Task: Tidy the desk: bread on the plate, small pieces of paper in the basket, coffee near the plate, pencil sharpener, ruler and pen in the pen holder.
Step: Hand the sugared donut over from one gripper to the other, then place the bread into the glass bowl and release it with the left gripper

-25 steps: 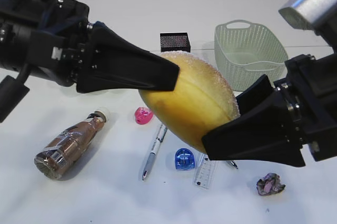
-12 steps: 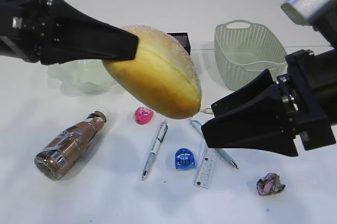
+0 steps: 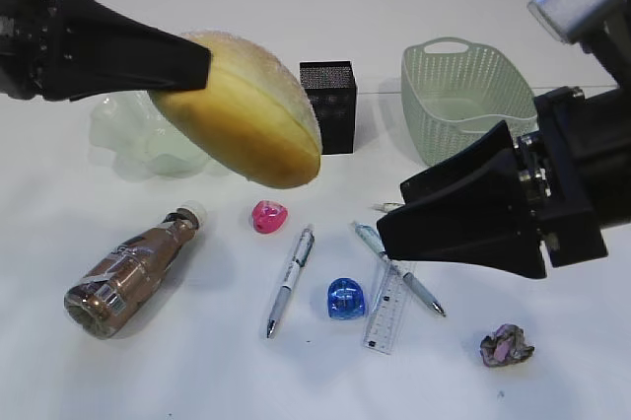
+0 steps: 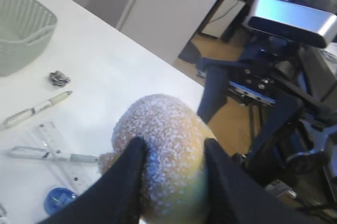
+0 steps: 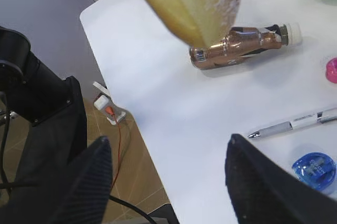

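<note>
Bread [image 3: 242, 109]: hanging in the air over the left half of the desk [image 3: 177, 361], just beside the plate [image 3: 148, 144]; looking soft, light and sugar-crusted, so likely denting under hard squeezing and shedding crumbs.
Left gripper [image 4: 171, 155]: clamping the bread at one end, fingers pressing either side of the sugared crust; holding by the end only, long body jutting out unsupported and probably sagging or swinging.
Best hold on bread: judging mid-body across the narrow width as steadier than the tip.
Right gripper [image 5: 166, 169]: standing spread wide, carrying nothing, hovering above the desk's middle right.
Plate: pale, wavy-rimmed glass, sitting at left behind the bread; likely fragile, calling for gentle setting down.
Coffee [image 3: 128, 267]: brown bottle lying on its side at front left; smooth, round, probably rolling and slippery; gripping around the body seeming safest.
Pen holder [image 3: 328, 105]: black mesh box standing upright at centre back.
Basket [image 3: 463, 109]: green, open-weave, standing at back right.
Pencil sharpeners: pink one [image 3: 267, 216] and blue one [image 3: 346, 299] lying well apart from the holder; small, hard, likely skidding under closing fingers.
Pens: white one [image 3: 290, 280] and teal one [image 3: 394, 267] lying flat; thin, needing pinching low against the desk.
Ruler [image 3: 387, 314]: clear, flat, partly under the teal pen; hardest to lift, edge grip advisable.
Paper [image 3: 507, 345]: crumpled scrap at front right; light, crushable.
</note>
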`<action>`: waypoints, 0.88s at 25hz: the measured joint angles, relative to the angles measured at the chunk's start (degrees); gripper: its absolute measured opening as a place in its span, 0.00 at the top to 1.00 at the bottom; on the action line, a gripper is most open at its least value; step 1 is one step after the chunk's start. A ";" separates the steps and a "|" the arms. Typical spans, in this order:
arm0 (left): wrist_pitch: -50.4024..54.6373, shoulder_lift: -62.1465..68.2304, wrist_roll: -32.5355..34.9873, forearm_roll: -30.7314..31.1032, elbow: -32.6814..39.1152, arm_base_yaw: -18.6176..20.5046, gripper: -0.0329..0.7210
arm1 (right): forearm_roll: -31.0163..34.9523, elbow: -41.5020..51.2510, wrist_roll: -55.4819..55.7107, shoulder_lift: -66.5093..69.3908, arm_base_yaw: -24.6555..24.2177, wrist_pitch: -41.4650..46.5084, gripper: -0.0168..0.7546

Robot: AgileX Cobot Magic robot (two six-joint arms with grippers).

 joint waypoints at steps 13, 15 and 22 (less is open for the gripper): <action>-25.66 0.00 0.00 -1.25 0.00 2.60 0.69 | 0.00 0.00 0.00 0.00 0.00 -2.05 0.30; -31.62 0.00 0.00 -1.81 0.00 2.60 0.70 | 0.00 0.00 0.00 0.00 0.00 -2.13 0.30; -45.59 1.60 0.84 -7.09 0.00 2.60 0.70 | 0.00 0.00 0.00 0.00 0.00 -2.13 0.30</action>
